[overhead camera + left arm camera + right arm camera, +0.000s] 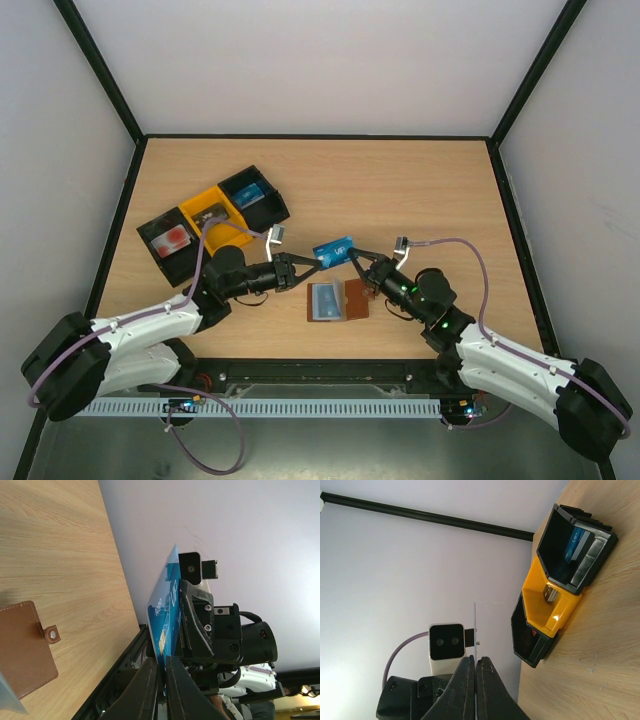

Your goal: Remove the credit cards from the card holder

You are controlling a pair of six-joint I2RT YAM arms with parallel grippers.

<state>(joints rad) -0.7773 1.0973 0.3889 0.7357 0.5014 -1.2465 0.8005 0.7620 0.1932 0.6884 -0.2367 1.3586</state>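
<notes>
The left gripper [311, 264] and right gripper [357, 260] are each clamping an end of the blue card [333, 250] in mid-air. The holder [340, 300] is lying open below, by the bench's [420, 190] near edge.

I see the blue credit card [334, 250] held clear of the bench, tilted and pinched at both ends. The brown card holder [355, 298] lies open and flat nearby, one pale grey-blue half showing.

The left arm [150, 322] and right arm [515, 365] pair white shells with black joints. Mauve cables [481, 275] loop along both; green lights [404, 290] dot the right.
</notes>
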